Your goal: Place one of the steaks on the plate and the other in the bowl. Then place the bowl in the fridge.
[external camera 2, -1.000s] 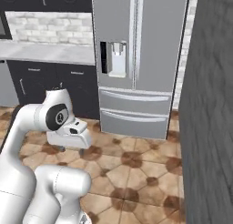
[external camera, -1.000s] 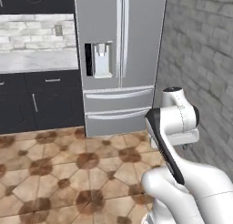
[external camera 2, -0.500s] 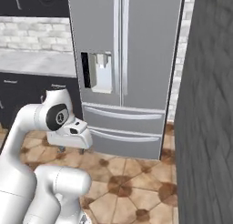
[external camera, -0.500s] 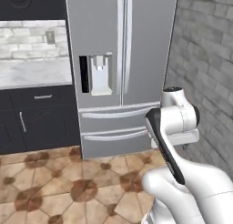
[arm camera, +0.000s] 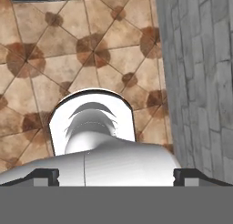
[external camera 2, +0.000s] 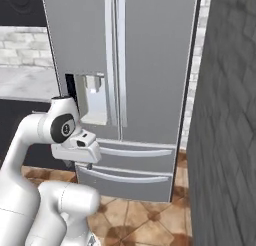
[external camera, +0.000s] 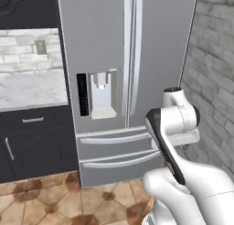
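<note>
The fridge (external camera: 128, 82) stands straight ahead, tall and grey, with both upper doors and both lower drawers shut; its dispenser panel (external camera: 101, 93) is on the left door. From the other side the fridge (external camera 2: 135, 90) rises just beyond my folded arm. My hand (external camera 2: 76, 149) hangs low in front of the drawers and points down at the floor. In the hand view my gripper (arm camera: 116, 175) is open, its dark fingertips (arm camera: 45, 175) far apart with nothing between them. The steaks, the plate and the bowl are out of view.
A grey stone wall (external camera: 215, 82) runs close along the right of the fridge. Left of the fridge are a marble counter (external camera: 27, 89) and dark cabinets (external camera: 32, 146). Brown patterned tiles (arm camera: 91, 59) cover the floor.
The base has driven toward the fridge, so the fridge now looms larger and more central in both base views. The arm keeps its folded pose.
</note>
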{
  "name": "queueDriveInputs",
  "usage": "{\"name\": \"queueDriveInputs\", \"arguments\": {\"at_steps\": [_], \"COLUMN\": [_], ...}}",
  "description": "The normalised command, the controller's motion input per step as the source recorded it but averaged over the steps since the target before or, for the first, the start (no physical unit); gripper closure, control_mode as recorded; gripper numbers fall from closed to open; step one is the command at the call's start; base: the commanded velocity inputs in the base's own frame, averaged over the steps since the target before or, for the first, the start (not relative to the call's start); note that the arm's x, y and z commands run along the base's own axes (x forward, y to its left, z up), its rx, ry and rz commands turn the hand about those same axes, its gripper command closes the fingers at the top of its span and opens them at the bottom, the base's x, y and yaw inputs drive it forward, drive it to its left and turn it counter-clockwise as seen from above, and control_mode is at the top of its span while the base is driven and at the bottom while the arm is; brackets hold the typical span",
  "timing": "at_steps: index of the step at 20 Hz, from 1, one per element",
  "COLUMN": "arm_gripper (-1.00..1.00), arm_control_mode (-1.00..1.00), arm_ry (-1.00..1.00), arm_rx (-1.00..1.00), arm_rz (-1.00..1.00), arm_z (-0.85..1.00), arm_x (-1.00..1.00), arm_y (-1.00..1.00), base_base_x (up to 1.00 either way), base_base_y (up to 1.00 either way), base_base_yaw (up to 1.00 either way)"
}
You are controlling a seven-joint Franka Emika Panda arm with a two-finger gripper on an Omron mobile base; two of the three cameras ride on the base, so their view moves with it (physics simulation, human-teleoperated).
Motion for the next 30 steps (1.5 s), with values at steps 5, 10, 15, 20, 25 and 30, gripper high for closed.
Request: {"name": "queueDriveInputs", "arguments": {"at_steps": [5,10,15,20,25,30], "arm_gripper": [-1.00,-1.00,-1.00,-1.00,-1.00,-1.00], "arm_control_mode": [1.00,1.00,1.00,-1.00,-1.00,-1.00], "arm_ry": [0.00,0.00,0.00,-0.06,-0.17,-0.37], "arm_rx": [0.00,0.00,0.00,0.01,0.08,0.13], "arm_rz": [0.00,0.00,0.00,0.06,0.11,-0.06], "arm_z": [0.00,0.00,0.00,0.00,0.15,0.28], "arm_x": [0.00,0.00,0.00,0.32,0.72,0.57], "arm_y": [0.00,0.00,0.00,-0.19,-0.44,0.21], "base_base_x": [0.39,0.29,0.52,0.08,0.00,0.00], "base_base_y": [0.00,0.00,0.00,0.00,0.00,0.00], "base_base_yaw": [-0.09,0.02,0.06,0.01,0.00,0.00]}}
